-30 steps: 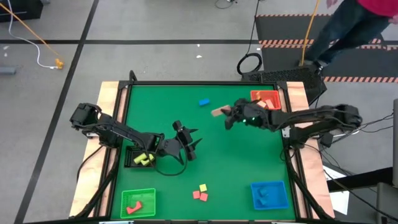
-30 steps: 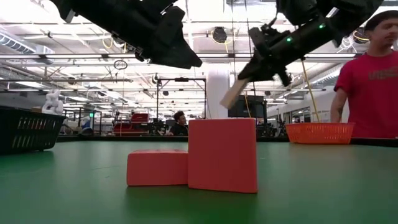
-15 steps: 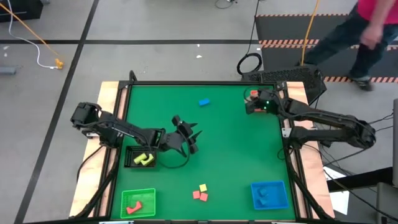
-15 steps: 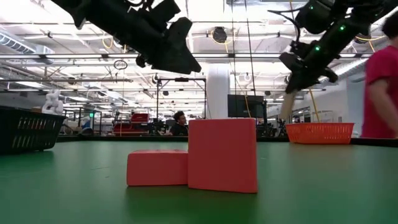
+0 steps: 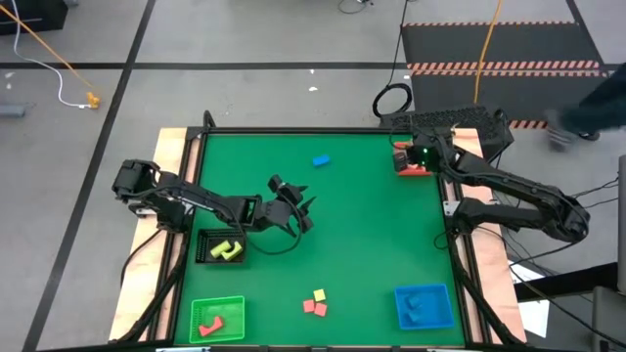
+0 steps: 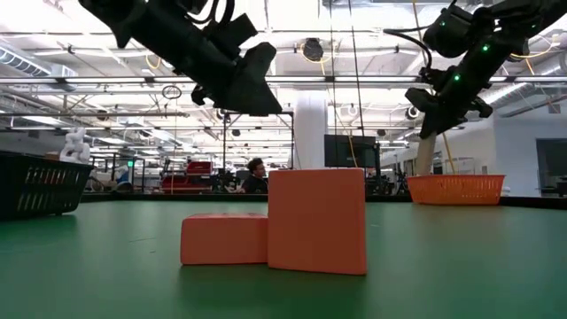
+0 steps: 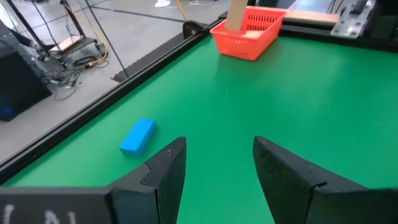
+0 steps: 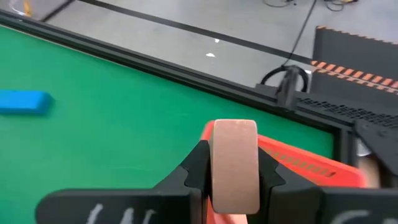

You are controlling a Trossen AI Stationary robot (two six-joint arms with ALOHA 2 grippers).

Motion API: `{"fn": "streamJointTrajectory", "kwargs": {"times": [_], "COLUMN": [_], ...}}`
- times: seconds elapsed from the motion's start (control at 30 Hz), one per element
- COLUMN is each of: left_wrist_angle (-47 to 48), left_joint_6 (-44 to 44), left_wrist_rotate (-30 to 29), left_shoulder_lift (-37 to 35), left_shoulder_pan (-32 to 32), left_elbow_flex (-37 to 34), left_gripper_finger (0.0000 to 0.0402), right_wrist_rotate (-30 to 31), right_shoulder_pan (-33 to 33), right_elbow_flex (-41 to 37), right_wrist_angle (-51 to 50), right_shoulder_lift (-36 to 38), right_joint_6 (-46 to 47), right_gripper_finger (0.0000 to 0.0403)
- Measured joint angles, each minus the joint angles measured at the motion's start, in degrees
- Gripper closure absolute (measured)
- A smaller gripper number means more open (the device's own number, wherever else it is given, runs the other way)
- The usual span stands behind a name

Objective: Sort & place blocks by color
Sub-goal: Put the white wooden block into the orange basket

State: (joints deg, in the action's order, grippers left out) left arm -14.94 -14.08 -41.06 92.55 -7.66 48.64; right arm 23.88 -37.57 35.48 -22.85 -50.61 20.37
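Observation:
My right gripper (image 5: 404, 159) is shut on a pale tan wooden block (image 8: 235, 165) over the red tray (image 5: 423, 154) at the table's far right corner. My left gripper (image 5: 301, 210) hangs open above the green mat left of centre, with nothing between its fingers (image 7: 217, 155). A blue block (image 5: 321, 160) lies flat on the mat beyond it. Two red blocks (image 6: 317, 220) and a yellow one (image 5: 319, 293) sit near the front edge. My right gripper pinches the tan block between its two fingers, on its two broad faces near the upper end (image 8: 235, 146). The fingers slant down from the table's right side. The block hangs nearly upright, its lower end (image 6: 425, 168) at the red tray's rim; whether it touches the tray cannot be told.
A black bin (image 5: 221, 249) with yellow blocks stands at the left edge. A green tray (image 5: 217, 318) holding red blocks is at the front left, a blue tray (image 5: 424, 305) with blue blocks at the front right. The mat's middle is bare.
My right gripper has carried the tan block from the far middle of the mat toward the table's right edge, to over the red tray, tipping it from slanted to nearly upright. My left gripper has drifted a little toward the far edge.

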Motion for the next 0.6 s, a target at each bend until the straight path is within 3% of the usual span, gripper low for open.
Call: {"fn": "streamJointTrajectory", "kwargs": {"times": [0.33,0.6], "left_wrist_angle": [1.6,2.0], "left_joint_6": [-0.1,-1.6], "left_wrist_rotate": [0.4,3.6], "left_shoulder_lift": [0.1,0.2], "left_shoulder_pan": [2.4,4.1], "left_elbow_flex": [0.0,0.0], "left_gripper_finger": [0.0215,0.0215], "right_wrist_rotate": [0.3,0.2], "right_shoulder_pan": [-4.7,-4.8], "right_elbow_flex": [0.0,0.0], "right_wrist_angle": [-7.5,-7.8], "right_shoulder_lift": [-0.1,-0.1], "right_joint_6": [0.0,-0.3], "right_gripper_finger": [0.0361,0.0285]}}
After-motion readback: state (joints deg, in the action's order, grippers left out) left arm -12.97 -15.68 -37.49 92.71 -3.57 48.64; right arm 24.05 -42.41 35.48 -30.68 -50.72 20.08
